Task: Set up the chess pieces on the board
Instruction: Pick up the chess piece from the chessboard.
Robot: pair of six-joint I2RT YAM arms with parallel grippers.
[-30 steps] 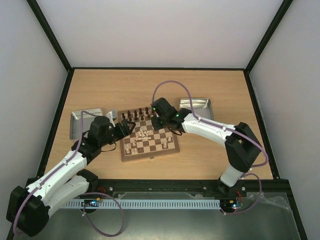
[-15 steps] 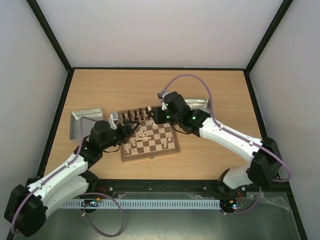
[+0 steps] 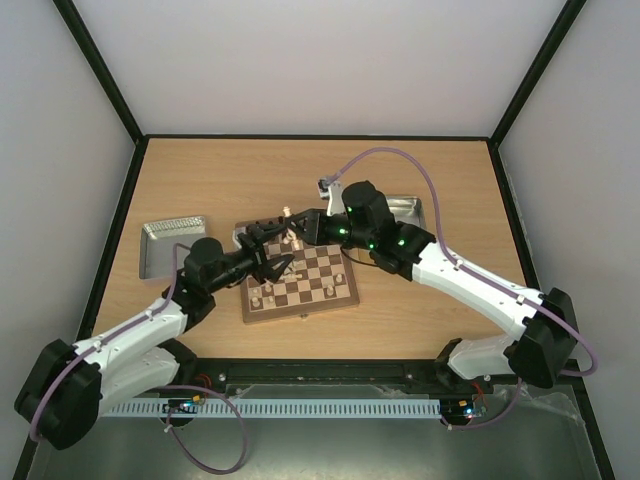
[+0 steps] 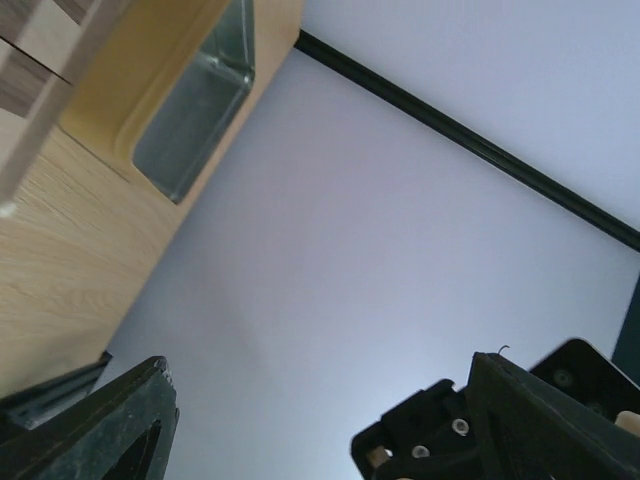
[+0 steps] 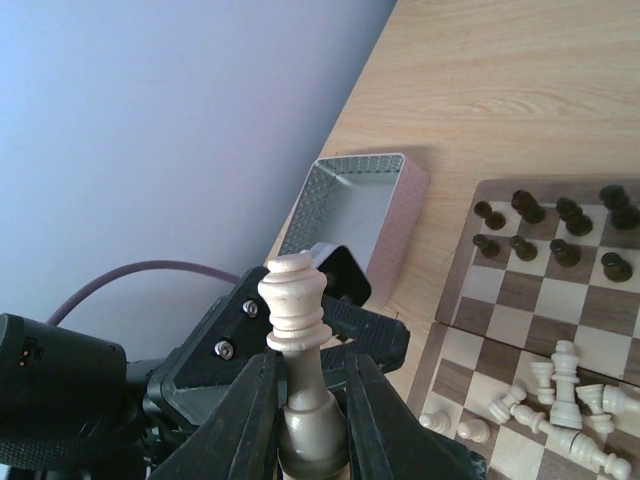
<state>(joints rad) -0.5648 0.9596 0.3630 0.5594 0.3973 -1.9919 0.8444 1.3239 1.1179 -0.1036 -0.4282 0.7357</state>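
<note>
1. Right pincer (image 5: 312, 400) is clamped on one pale chessman (image 5: 292, 300). Its black fingers (image 5: 250, 410) squeeze the round base, and the turned light-wood stem, with a ringed collar and a flat-topped knob, stands upright above them.
2. Up to the top camera: that chessman (image 3: 287, 213) hangs over the middle of the board's far edge, lifted clear of the squares.
3. Left pincer (image 3: 272, 252) is right beside it with jaws spread wide. It has two black wedge-shaped fingers (image 4: 110, 430) with nothing between them. Whether it touches the piece, I cannot tell.
4. Board next: it is square and wooden, with dark brown and cream checks and a brown rim, lying flat on the light wood-grain bench (image 3: 200, 170).
5. Pale pieces (image 5: 560, 395) lie in one tumbled heap near the board's middle. There are roughly six, too tangled for a sure count, plus three or four small ones standing on the near rows.
6. Dark chessmen (image 5: 520, 245) stand in two rows along the far edge, about eight in the right wrist view.
7. Two square metal containers sit on the bench. A dimpled tin (image 3: 170, 240) lies left of the board, and a smooth tin (image 3: 400, 208) lies to its right, partly behind the right arm.
</note>
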